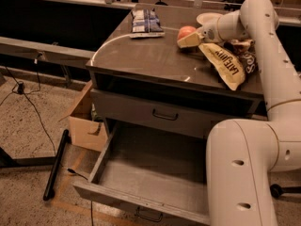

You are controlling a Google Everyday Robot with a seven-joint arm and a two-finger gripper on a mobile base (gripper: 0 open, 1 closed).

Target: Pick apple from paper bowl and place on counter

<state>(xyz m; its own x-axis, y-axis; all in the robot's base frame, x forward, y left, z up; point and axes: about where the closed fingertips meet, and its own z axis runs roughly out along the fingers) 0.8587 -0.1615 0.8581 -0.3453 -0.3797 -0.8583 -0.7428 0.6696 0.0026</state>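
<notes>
On the table (141,55), right of a blue snack packet (146,21), the apple (186,31) is in the opening tool (189,37), with one finger across its front. The paper bowl (207,18) lies just behind it to the right, near a yellow chip bag (225,62).

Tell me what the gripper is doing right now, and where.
The gripper is letting go of the apple, fingers opening around it, over the counter's back right.

Speckled floor (28,145); cardboard box (87,128) beside an open grey drawer (155,173); dim light.
</notes>
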